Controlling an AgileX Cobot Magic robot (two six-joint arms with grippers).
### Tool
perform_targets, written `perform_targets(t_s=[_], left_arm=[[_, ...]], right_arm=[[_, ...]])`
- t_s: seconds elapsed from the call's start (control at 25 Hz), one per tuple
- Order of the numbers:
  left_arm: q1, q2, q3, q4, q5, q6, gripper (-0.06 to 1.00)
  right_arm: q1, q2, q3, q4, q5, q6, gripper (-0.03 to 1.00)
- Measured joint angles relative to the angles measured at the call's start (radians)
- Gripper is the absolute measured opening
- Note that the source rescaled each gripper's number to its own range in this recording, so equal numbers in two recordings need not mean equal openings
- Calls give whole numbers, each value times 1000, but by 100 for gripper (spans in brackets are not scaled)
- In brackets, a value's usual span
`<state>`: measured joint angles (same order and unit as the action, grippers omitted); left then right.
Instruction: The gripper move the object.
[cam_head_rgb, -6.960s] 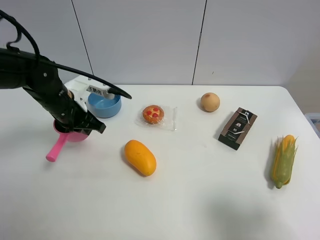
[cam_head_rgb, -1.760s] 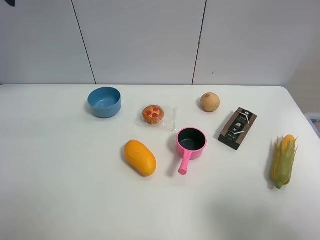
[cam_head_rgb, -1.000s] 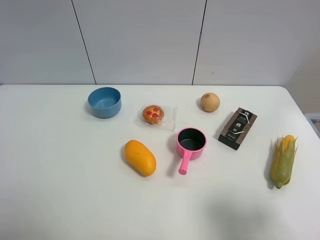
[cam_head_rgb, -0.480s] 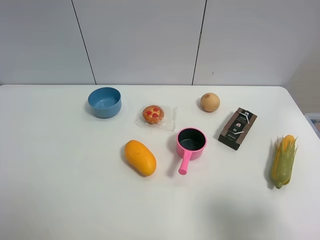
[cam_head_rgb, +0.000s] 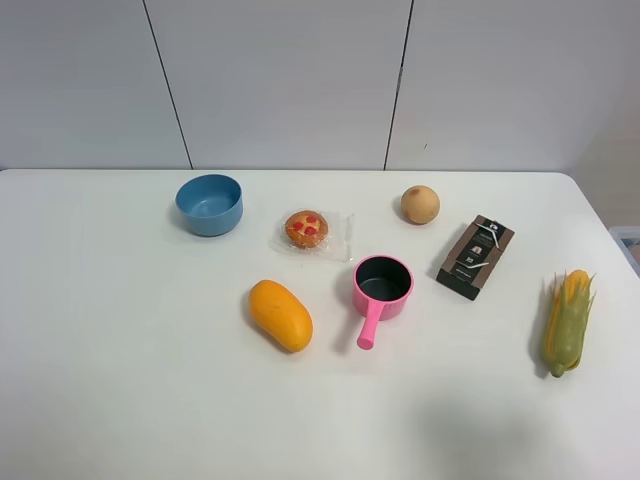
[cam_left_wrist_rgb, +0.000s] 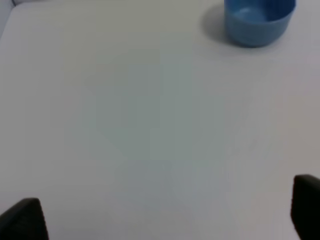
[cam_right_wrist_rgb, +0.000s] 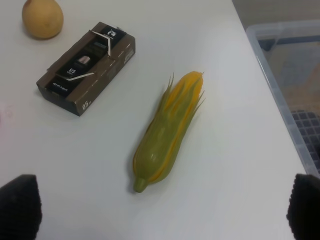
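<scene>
The pink saucepan (cam_head_rgb: 382, 282) stands upright on the white table (cam_head_rgb: 130, 380), free of any gripper. It sits between the mango (cam_head_rgb: 280, 315) and the brown box (cam_head_rgb: 475, 256), with its handle pointing toward the front edge. Neither arm shows in the exterior view. In the left wrist view my left gripper (cam_left_wrist_rgb: 162, 212) is open and empty above bare table, with the blue bowl (cam_left_wrist_rgb: 258, 17) far ahead. In the right wrist view my right gripper (cam_right_wrist_rgb: 162, 207) is open and empty above the corn cob (cam_right_wrist_rgb: 167, 135). The saucepan is out of the left wrist view, and only a sliver of it shows at the left edge of the right one.
A blue bowl (cam_head_rgb: 209, 204) stands at the back left. A wrapped pastry (cam_head_rgb: 308, 229) and a round tan fruit (cam_head_rgb: 420, 204) lie behind the pan. The corn cob (cam_head_rgb: 567, 320) lies at the right. A clear plastic bin (cam_right_wrist_rgb: 290, 75) stands past the table's right edge.
Seven seconds ago the left arm was at the saucepan near the blue bowl. Now the pan stands mid-table and the arm is gone from the exterior view. Nothing moved in the last second.
</scene>
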<state>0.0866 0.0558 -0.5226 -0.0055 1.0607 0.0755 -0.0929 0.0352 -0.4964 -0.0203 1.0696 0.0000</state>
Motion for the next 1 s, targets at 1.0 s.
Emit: perform_targets(t_s=[1.0], left_arm=[[0, -62, 14, 13, -7, -42, 99]], right_arm=[[0, 0, 0, 0, 0, 0, 100]])
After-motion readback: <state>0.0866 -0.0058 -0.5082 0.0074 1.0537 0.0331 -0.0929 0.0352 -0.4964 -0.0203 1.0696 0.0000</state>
